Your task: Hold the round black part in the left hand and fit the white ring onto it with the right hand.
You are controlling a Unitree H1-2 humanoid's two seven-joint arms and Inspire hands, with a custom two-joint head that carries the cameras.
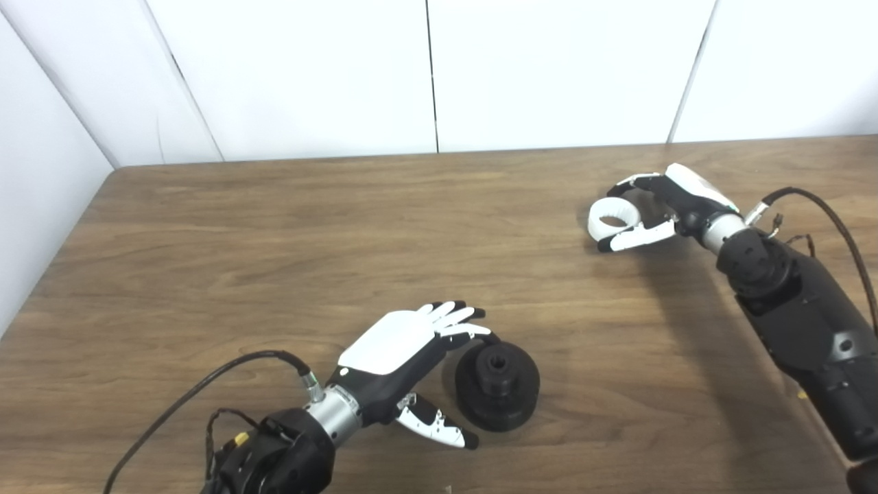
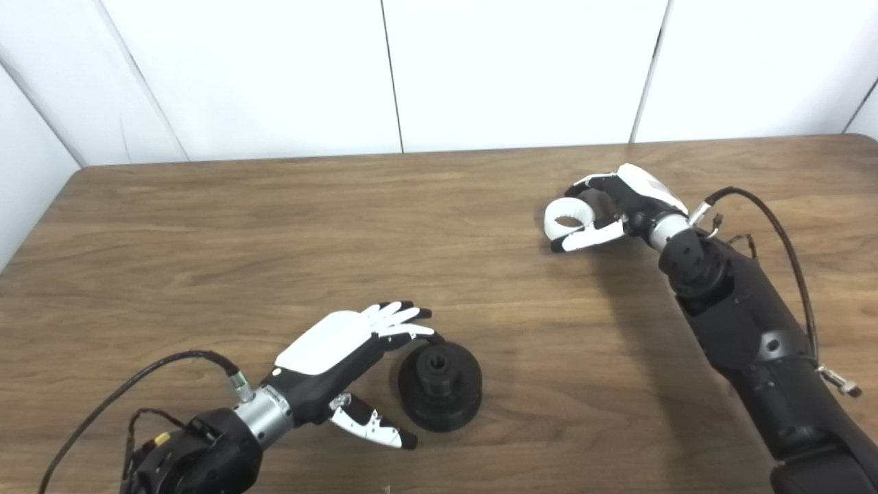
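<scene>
I see L robot hand (image 1: 405,346) open, black part (image 1: 497,386) just to its right on worktop (image 1: 274,240); R robot hand (image 1: 658,206) pinches ring (image 1: 612,217), well apart.

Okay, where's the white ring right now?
The white ring is far right on the table, between the right hand's fingers and thumb, far from the black part.

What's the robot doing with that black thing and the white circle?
It's starting to put two parts together. Its left hand is open beside the round black part on the wooden table, not gripping it yet. Far off to the right, its right hand is closing around the white ring.
</scene>
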